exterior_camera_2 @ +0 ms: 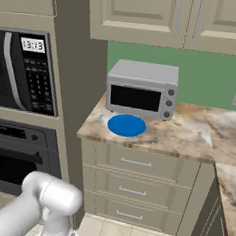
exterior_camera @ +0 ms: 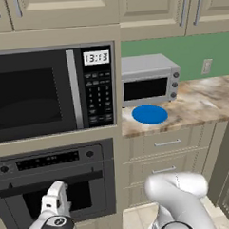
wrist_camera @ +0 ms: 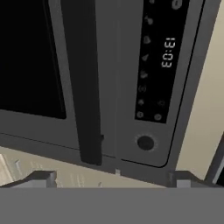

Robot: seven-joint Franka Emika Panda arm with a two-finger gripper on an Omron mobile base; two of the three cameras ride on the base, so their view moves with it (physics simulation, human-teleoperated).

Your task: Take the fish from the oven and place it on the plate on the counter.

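Down in front of the oven (exterior_camera: pixel 53 186) the gripper (wrist_camera: pixel 111 177) hangs with its fingers (wrist_camera: pixel 41 178) spread wide and nothing between them, pointed at the closed door, so the hand view gets the dark bar handle (wrist_camera: pixel 85 87), the control strip with its clock, and a round knob (wrist_camera: pixel 145 142). Can't see the fish anywhere with that door shut. Up on the marbled counter (exterior_camera: pixel 201 102) the blue plate (exterior_camera: pixel 149 114) sits bare just in front of the silver toaster oven (exterior_camera: pixel 148 80), with the black microwave (exterior_camera: pixel 48 93) above the oven.
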